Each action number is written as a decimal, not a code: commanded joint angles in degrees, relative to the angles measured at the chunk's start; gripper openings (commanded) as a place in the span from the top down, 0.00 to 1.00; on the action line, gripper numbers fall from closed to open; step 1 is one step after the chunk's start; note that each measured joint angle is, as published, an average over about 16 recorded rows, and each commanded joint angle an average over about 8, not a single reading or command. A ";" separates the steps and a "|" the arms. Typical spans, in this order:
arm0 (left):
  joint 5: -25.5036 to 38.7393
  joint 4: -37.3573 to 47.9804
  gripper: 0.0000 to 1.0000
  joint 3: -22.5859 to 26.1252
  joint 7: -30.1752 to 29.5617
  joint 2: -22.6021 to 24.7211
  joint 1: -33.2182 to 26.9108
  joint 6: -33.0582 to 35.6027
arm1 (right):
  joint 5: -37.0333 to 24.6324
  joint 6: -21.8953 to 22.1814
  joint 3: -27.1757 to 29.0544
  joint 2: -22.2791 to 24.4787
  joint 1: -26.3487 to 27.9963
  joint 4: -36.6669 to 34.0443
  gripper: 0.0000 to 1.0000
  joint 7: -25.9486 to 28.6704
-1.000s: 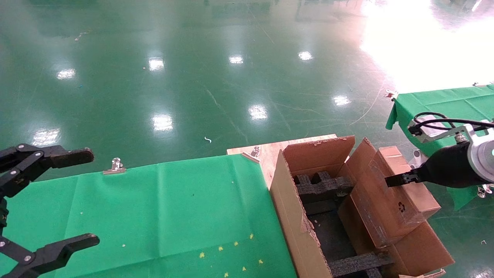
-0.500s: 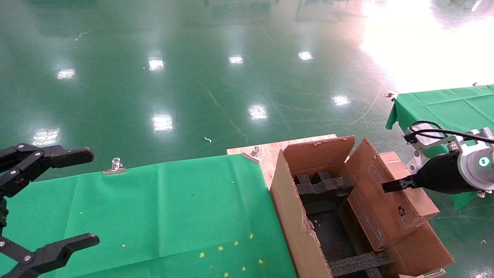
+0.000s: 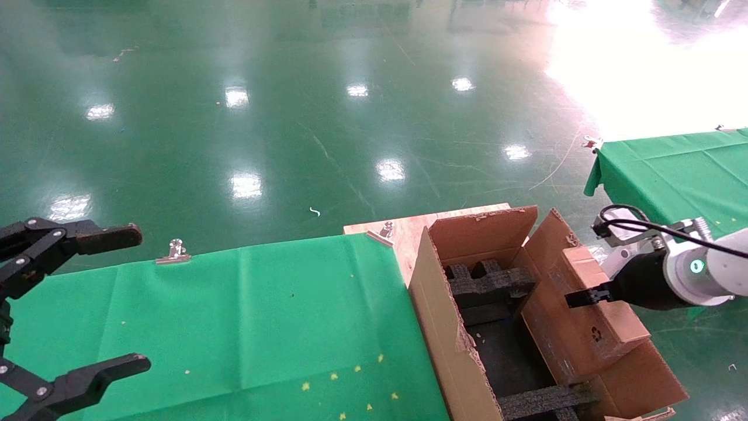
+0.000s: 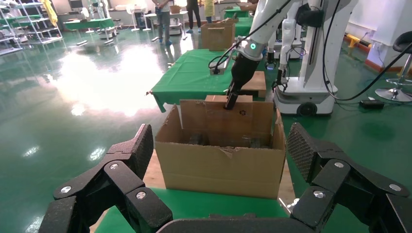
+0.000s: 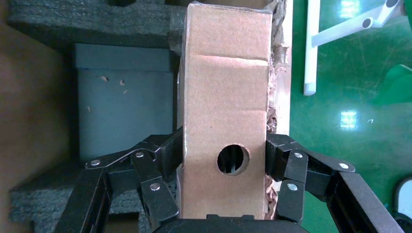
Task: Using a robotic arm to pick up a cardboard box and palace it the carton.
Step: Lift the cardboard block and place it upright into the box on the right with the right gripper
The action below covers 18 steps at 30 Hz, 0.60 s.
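The slim brown cardboard box (image 3: 590, 318) hangs tilted against the right inner wall of the large carton (image 3: 441, 327), its lower end inside the opening. My right gripper (image 3: 584, 298) is shut on the box's broad sides. The right wrist view shows the box (image 5: 226, 97) pinched between both fingers (image 5: 165, 155), above the carton's dark floor and black foam (image 5: 97, 29). My left gripper (image 3: 134, 298) hangs open and idle over the green table at the far left. Its wrist view looks past the wide-open fingers (image 4: 141, 150) at the carton (image 4: 223, 170), with the box (image 4: 228, 114) in front of its far wall.
A green cloth table (image 3: 263, 316) lies left of the carton, held by a metal clip (image 3: 174, 251). The carton stands on a wooden board (image 3: 409, 228). Torn flaps stand up on its far and right sides. A second green table (image 3: 672, 169) is at the right.
My right gripper has moved down and to the left with the box, bringing it lower along the carton's right wall. The left arm has not moved.
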 commanded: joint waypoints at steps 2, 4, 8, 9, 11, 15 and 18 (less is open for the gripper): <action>0.00 0.00 0.00 0.00 0.00 0.00 0.00 0.00 | -0.83 1.11 -0.58 -0.48 -1.26 -0.14 1.00 1.19; 0.00 0.00 0.00 0.00 0.00 0.00 0.00 0.00 | -1.28 1.62 -0.91 -0.83 -1.97 -0.21 1.00 1.92; 0.00 0.00 0.00 0.01 0.00 0.00 0.00 0.00 | -2.06 2.41 -1.47 -1.63 -3.21 -0.37 1.00 3.27; -0.01 0.00 0.00 0.01 0.00 0.00 0.00 0.00 | -2.23 2.56 -1.59 -1.84 -3.48 -0.41 1.00 3.59; -0.01 0.00 0.00 0.01 0.00 0.00 0.00 0.00 | -2.61 2.86 -1.85 -2.29 -4.05 -0.60 1.00 4.25; -0.01 0.00 0.00 0.01 0.01 -0.01 0.00 -0.01 | -3.37 3.42 -2.36 -3.24 -5.19 -1.19 1.00 5.52; -0.01 0.00 0.00 0.02 0.01 -0.01 0.00 -0.01 | -3.87 3.90 -2.73 -4.00 -6.08 -1.83 1.00 6.32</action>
